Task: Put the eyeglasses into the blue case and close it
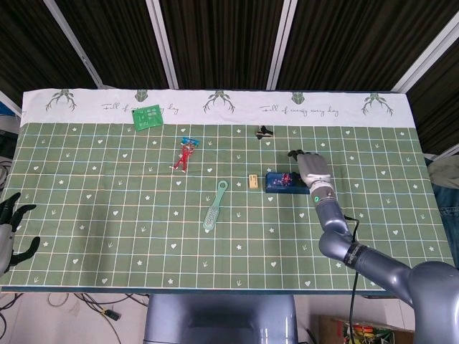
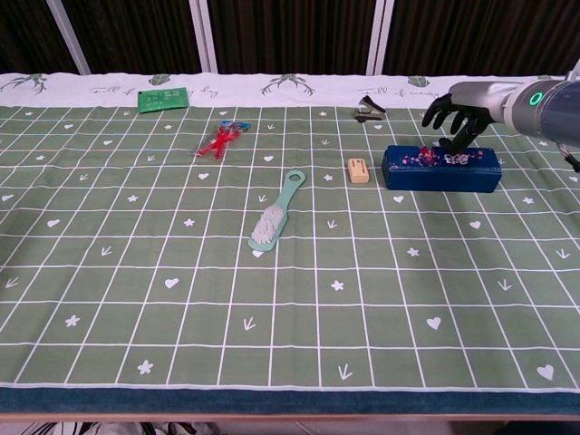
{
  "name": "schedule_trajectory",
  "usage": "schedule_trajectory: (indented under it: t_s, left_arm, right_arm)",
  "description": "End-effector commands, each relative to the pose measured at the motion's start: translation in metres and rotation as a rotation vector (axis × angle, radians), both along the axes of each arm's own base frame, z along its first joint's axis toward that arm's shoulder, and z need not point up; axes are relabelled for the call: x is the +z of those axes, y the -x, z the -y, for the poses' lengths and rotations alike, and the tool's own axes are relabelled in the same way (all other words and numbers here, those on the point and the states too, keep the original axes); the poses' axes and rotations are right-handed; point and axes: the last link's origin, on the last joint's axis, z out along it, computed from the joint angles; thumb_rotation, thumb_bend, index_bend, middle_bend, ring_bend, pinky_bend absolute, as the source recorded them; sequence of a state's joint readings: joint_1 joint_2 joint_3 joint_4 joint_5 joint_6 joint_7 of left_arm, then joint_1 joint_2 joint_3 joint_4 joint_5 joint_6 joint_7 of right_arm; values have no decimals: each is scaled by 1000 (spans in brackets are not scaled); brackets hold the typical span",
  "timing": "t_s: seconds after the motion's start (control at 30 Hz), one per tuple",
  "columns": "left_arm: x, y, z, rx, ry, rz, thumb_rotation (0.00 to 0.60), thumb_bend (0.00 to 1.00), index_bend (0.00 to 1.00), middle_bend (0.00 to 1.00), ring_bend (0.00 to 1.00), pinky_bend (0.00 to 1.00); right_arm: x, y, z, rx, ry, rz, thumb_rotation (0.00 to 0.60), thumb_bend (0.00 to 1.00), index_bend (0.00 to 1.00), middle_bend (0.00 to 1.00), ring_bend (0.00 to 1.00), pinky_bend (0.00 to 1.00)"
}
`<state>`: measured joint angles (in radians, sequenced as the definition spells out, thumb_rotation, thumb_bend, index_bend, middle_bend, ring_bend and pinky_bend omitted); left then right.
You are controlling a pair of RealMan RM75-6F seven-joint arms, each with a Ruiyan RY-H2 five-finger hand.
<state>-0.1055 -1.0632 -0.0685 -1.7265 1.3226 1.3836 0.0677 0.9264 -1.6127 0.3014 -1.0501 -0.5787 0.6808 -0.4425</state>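
One blue case [image 2: 440,169] lies on one table [image 2: 181,344] under a green checked cloth. Around it sit one mint brush [image 2: 275,214], one small tan eraser-like block [image 2: 359,170], one black binder clip [image 2: 367,111], one green card [image 2: 163,98] and one red toy figure [image 2: 220,140] (its details are too small to tell). Two robot hands show in all: the right hand [image 2: 453,122] over the case and the left hand [image 1: 10,229] at the table's left edge.
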Motion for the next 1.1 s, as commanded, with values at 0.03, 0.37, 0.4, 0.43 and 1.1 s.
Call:
schedule_trajectory:
  t_s: [0.03,0.37,0.4,0.43,1.1]
  left_arm:
    - [0,0,0,1,1,-1,600,356,206,0,0,0]
    - [1,1,0,2,-3,-2,600,356,209,0,0,0]
    - [1,1,0,3,-4,-1,600,356,209,0,0,0]
    - [1,1,0,3,-4,1,600,356,209,0,0,0]
    - [-1,-6,0,-37,-27,-11,600,356,152,0,0,0]
  right_arm:
    - [1,-1,0,8,-4,1,600,545,112,187,232,238]
    - [14,-7,-8,32,24,59,600,484,101,186,231,238]
    - [17,-7,-11,43,31,62,600,463,101,185,230,238]
    - [22,-7,-15,57,40,63,600,447,101,185,230,238]
    - [118,82,-204,170,289,58,600,206,99,93,147,214]
